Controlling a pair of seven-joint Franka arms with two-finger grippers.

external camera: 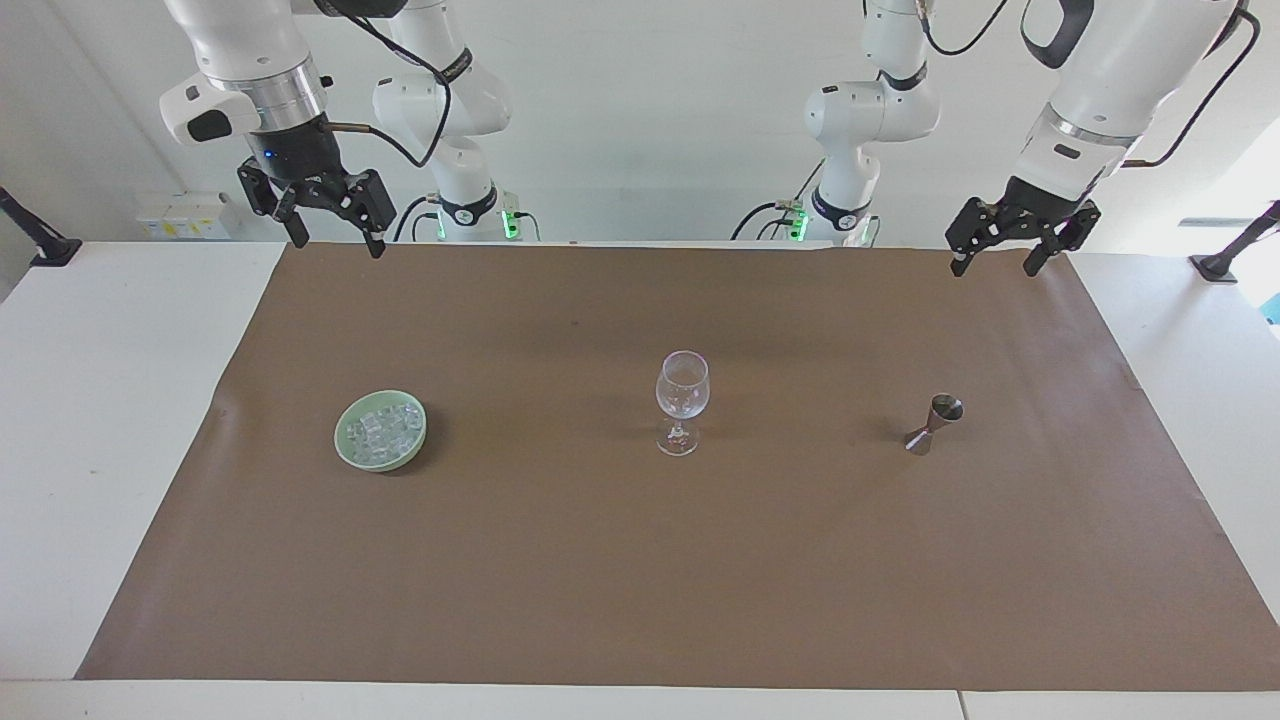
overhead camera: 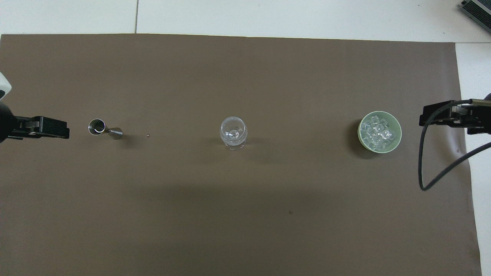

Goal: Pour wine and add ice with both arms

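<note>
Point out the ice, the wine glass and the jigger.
ice point(external camera: 384, 428), facing view, cubes heaped in the bowl
wine glass point(external camera: 682, 384), facing view, its bowl
jigger point(overhead camera: 97, 127), overhead view, its open cup

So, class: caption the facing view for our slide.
Both grippers, left and right, hang open above bowl of ice, wine glass, jigger.

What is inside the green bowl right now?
The green bowl holds a heap of clear ice cubes. They cover the bowl's bottom, so anything beneath them cannot be seen.
</note>
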